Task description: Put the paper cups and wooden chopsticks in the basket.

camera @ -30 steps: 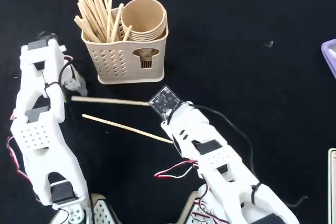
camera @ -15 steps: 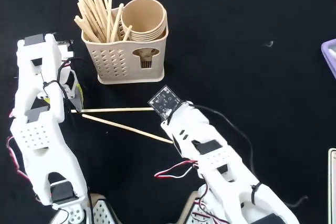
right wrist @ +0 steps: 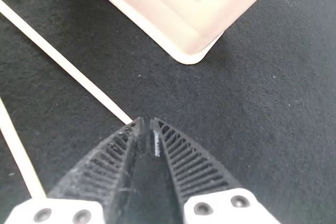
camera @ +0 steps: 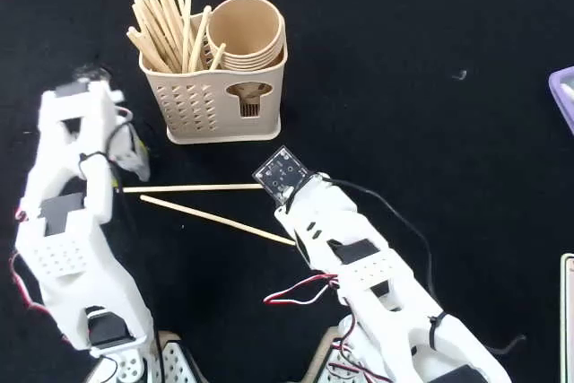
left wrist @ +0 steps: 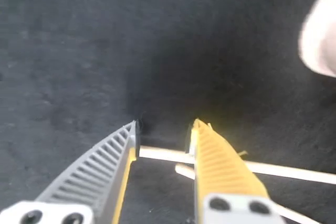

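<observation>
The tan plastic basket with little holes (camera: 215, 105) sits at about 11 o'clock on the black cloth table (camera: 430, 132). A stack of brown paper cups (camera: 247, 29) is already inside it. A bunch of pale wooden chopsticks (camera: 161, 24) stands in it too, on the 9 o'clock side of the cups.

Two chopsticks are not in yet. The upper loose chopstick (camera: 193, 187) lies flat, at 6 o'clock from the basket. The lower loose chopstick (camera: 215, 220) lies slanted just under it. Their 9 o'clock ends are very close together.

The left gripper (left wrist: 164, 125) is partly open, low over the cloth. The end of the upper stick runs across the gap between its jaws. The right gripper (right wrist: 146, 124) is squeezed closed at the other end of that stick. The stick's tip touches it, but I can't be sure it is pinched.

What could go wrong:
- The left gripper may catch both sticks, because their ends lie so close.
- The stick is thin and flat on the cloth, so the jaws may slide over it.
- If the right gripper does hold the far end, lifting could bend the stick or yank it loose.
- A stick held by one end may droop and bump the basket wall.
- The basket is crowded, so a new stick may bounce back out.
</observation>
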Controlling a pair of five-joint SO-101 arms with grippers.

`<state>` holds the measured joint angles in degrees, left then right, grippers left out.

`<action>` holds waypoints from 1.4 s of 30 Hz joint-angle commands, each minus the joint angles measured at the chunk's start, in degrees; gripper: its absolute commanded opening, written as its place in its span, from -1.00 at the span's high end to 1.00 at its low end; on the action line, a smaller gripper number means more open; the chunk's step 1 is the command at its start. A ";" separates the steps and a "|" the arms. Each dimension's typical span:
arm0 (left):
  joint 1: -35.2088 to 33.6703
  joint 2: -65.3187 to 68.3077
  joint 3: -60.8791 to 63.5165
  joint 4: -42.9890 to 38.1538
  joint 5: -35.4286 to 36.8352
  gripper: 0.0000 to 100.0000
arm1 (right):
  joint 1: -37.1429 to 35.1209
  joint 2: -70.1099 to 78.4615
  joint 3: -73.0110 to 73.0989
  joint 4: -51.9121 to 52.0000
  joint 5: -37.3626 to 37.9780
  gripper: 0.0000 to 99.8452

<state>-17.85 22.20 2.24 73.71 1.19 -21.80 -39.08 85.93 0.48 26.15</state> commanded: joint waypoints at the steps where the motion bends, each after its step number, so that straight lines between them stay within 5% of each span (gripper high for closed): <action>1: 4.44 -6.07 3.74 -2.73 -1.05 0.64 | 0.97 -1.80 -0.13 -1.58 -0.09 0.94; 12: 7.25 -18.20 17.63 -2.99 -14.59 0.65 | 0.97 -1.80 -0.13 -1.58 0.18 0.94; 18: 6.29 -27.25 22.46 -6.15 -14.33 0.64 | 0.97 -1.80 -0.13 -1.58 0.18 0.94; 29: 5.76 -35.60 31.34 -4.66 -1.14 0.62 | 0.97 -1.80 -0.13 -1.49 0.18 0.94; 37: 5.14 -36.22 37.05 -4.75 23.38 0.39 | 0.97 -1.80 -0.13 -1.49 0.18 0.94; 42: 6.11 -35.60 37.76 -6.95 27.34 0.39 | 0.97 -1.80 -0.13 -1.41 0.18 0.94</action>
<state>-12.13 -11.91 39.60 68.62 25.19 -21.80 -39.08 85.93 0.31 26.15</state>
